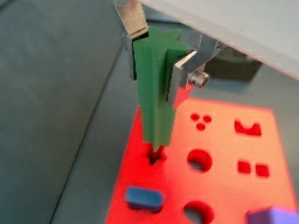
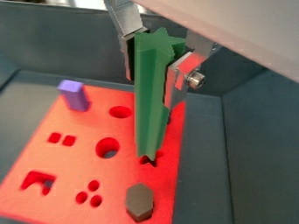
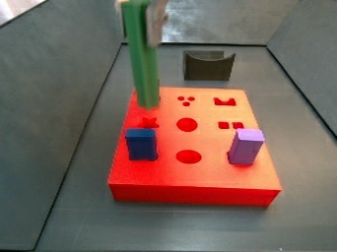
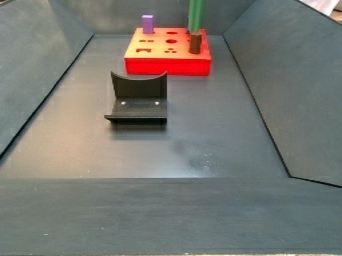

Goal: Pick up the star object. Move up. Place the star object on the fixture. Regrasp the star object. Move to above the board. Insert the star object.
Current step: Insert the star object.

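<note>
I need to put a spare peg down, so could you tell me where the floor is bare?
The floor in front of the fixture is bare, as is the strip between fixture and board. It is crowded at the board, where the gripper holds the star object upright over the star hole, beside the blue peg and purple peg.

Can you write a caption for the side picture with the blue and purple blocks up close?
Gripper holds the green star object upright over the red board.

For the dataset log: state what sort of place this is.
Likely a lab test rig for peg insertion: a dark walled bin holding a red board with shaped holes, a fixture, and the gripper upright over the board, holding the star object.
</note>
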Robot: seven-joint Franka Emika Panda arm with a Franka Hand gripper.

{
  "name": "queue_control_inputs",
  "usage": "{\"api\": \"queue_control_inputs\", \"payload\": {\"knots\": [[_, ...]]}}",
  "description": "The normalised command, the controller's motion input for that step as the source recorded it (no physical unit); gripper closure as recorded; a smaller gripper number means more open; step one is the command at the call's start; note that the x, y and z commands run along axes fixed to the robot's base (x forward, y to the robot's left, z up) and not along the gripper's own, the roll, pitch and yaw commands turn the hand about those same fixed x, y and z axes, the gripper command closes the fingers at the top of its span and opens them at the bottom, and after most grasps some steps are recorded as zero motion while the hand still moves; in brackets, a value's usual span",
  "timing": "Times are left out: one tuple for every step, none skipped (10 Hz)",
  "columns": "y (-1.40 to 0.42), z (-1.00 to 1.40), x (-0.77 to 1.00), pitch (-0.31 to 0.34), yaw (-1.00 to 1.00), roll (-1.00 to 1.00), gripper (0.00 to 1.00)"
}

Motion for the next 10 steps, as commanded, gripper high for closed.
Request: {"api": "queue_control_inputs", "payload": {"knots": [[-0.09, -0.59, -0.14, -0.004, -0.27, -0.12, 1.00], [-0.07, -0.38, -0.22, -0.029, -0.12, -0.08, 1.00], [-0.03, -0.19, -0.11, -0.011, 0.00, 0.00, 1.00], [-0.05, -0.20, 0.00, -0.004, 0.00, 0.07, 1.00], [0.00, -0.13, 0.07, 0.000, 0.00, 0.04, 1.00], [0.00, -0.06, 0.24, 0.074, 0.00, 0.07, 1.00], [0.00, -0.11, 0.42, 0.131, 0.00, 0.00, 1.00], [0.00, -0.20, 0.40, 0.081, 0.00, -0.03, 1.00], [0.00, -0.21, 0.34, 0.073, -0.01, 0.00, 1.00], [0.00, -0.26, 0.39, 0.070, -0.06, -0.03, 1.00]]}}
